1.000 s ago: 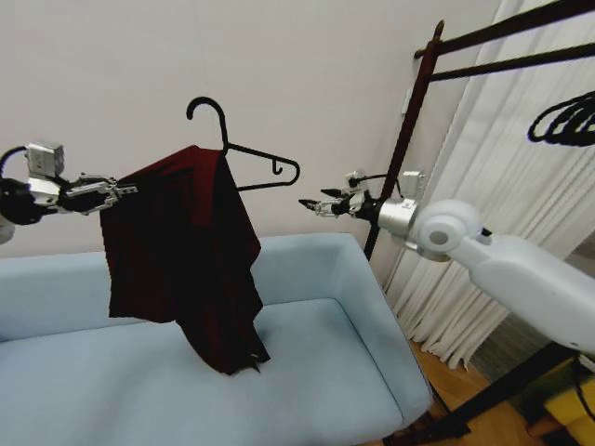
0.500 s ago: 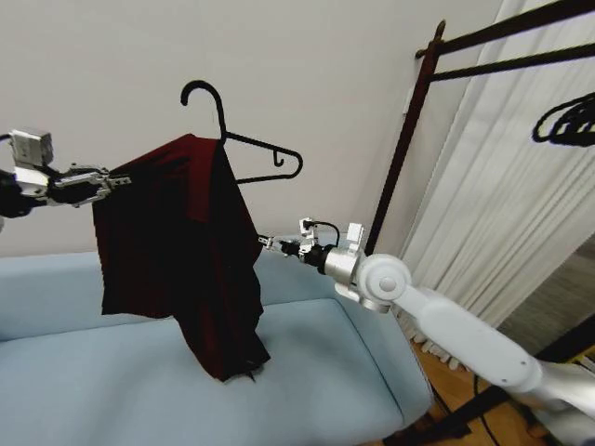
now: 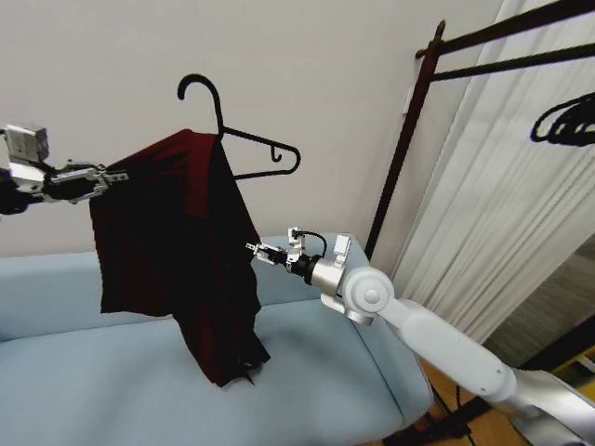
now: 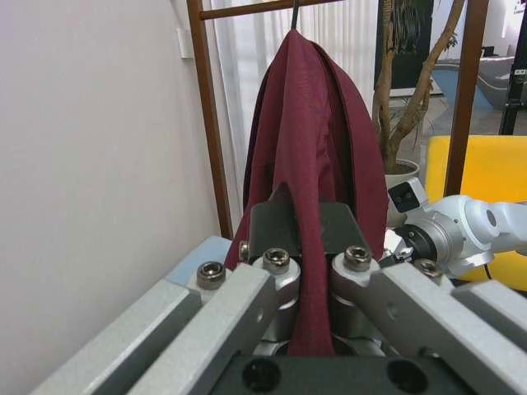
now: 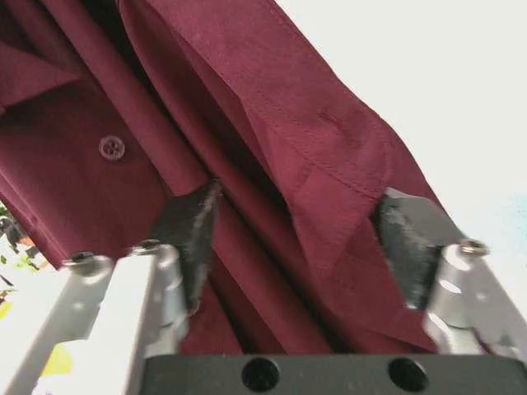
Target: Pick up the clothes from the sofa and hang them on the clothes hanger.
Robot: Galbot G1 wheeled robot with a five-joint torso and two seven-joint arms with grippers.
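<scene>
Change: right gripper has swung down and left, away from the rack post, and now sits at the shirt's hanging edge; left gripper and shirt have drifted slightly left.
Right fingers: spread wide; in the right wrist view the 2 dark pads stand either side of a folded hem of maroon cloth, not closed on it.
Right gripper position: just above the sofa back, at the shirt's right-hand edge, about mid-height of the cloth.
Right arm: reaches in from the lower right, elbow over the sofa's end.
Left fingers: pressed together on a fold of the shirt; in the left wrist view the cloth runs up from between them.
Left gripper position: high on the left, holding the shoulder end out sideways.
Shirt: maroon, buttoned, in the air over the sofa, draped on 1 arm of a black hanger; lowest corner hangs close to the seat, contact cannot be told.
Hanger: tilted, hook up near the wall, bare arm pointing right.
Rack: dark wood, right of the sofa, well apart from the shirt; white curtain behind it.
</scene>
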